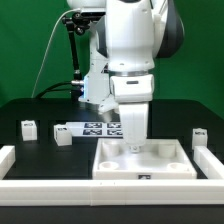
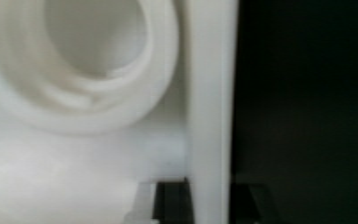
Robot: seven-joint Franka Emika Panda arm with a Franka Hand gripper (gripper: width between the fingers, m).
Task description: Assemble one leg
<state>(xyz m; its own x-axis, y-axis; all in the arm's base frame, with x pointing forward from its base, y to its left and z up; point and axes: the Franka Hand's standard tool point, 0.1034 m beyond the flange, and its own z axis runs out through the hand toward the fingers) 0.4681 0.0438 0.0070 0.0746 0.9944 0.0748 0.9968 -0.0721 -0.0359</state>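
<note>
White plastic parts lie across a black table [image 1: 45, 150]. At the far left a small post [image 1: 28, 127] stands with a black-and-white tag on its side. Just to its right and slightly nearer is a second post [image 1: 63, 135]. Beside that one, the marker board [image 1: 100, 127] lies flat with its tags facing up.

Right of centre and nearer, the big tray-shaped piece [image 1: 115, 172] sits on the table. The arm comes straight down over its far part. The gripper [image 1: 133, 118] points downward and holds the tray's far wall, with one finger inside the tray and one outside.

In the wrist view the tray's wall appears as a pale strip running away from the camera, with two dark fingertips [image 2: 163, 203] pressed against its two sides. The fingers are closed to the wall's width, with no gap visible. A rounded white hollow of the tray [image 2: 69, 70] is close beside the wall.

Far right, a third post [image 1: 199, 135] stands alone, just beyond the tray's far corner.
</note>
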